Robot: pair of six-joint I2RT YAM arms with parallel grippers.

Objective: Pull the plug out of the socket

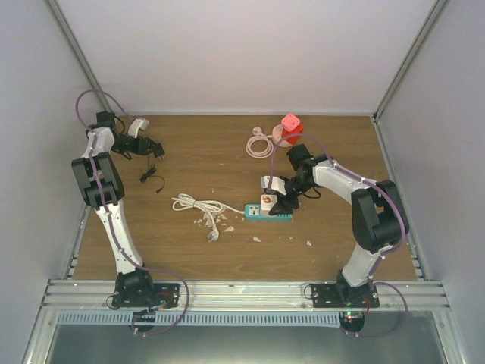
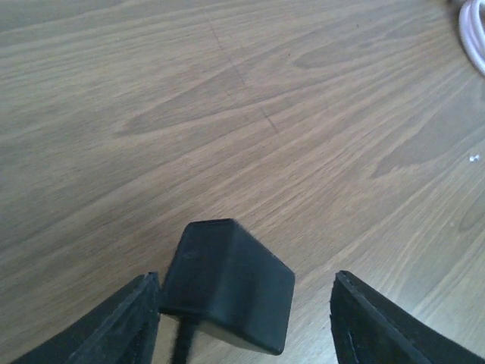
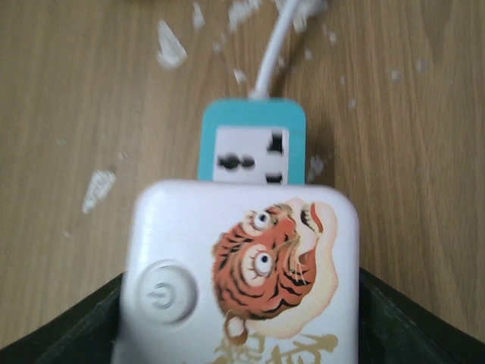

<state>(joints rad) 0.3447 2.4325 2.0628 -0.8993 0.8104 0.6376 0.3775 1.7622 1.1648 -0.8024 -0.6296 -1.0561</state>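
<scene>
White plug (image 3: 242, 265) sits right between the fingers of the right tool (image 3: 242, 315), standing on the near end of the teal power strip (image 3: 254, 114), towards the right of the worktop (image 1: 204, 152). Both dark fingers (image 3: 68, 326) lie close by its flanks, no gap that I can see, but the tool is opening and letting go of it. On its top face there is a cartoon tiger (image 3: 265, 258) in orange and brown, a round power-symbol button (image 3: 161, 294) to its left, and gold characters (image 3: 280, 353) below, cut off by the frame edge and not readable. Just past the plug, one free socket face (image 3: 252, 155) shows on the strip, and the strip's white cord (image 3: 276, 45) runs away from its far end. White flecks (image 3: 170, 42) are scattered over the wood around it.

Out from there, in the top view, the cord ends in a loose coil (image 1: 195, 203) left of the strip. Behind the right arm stands a red cube (image 1: 290, 123) beside a pale looped cable (image 1: 260, 144).

Over at the far left, the left tool (image 2: 244, 277) stands wide: a black block (image 2: 227, 284) touches one finger (image 2: 114, 326), with a clear gap to the other finger (image 2: 386, 326). A thin black cable (image 1: 149, 176) lies just near of it.
</scene>
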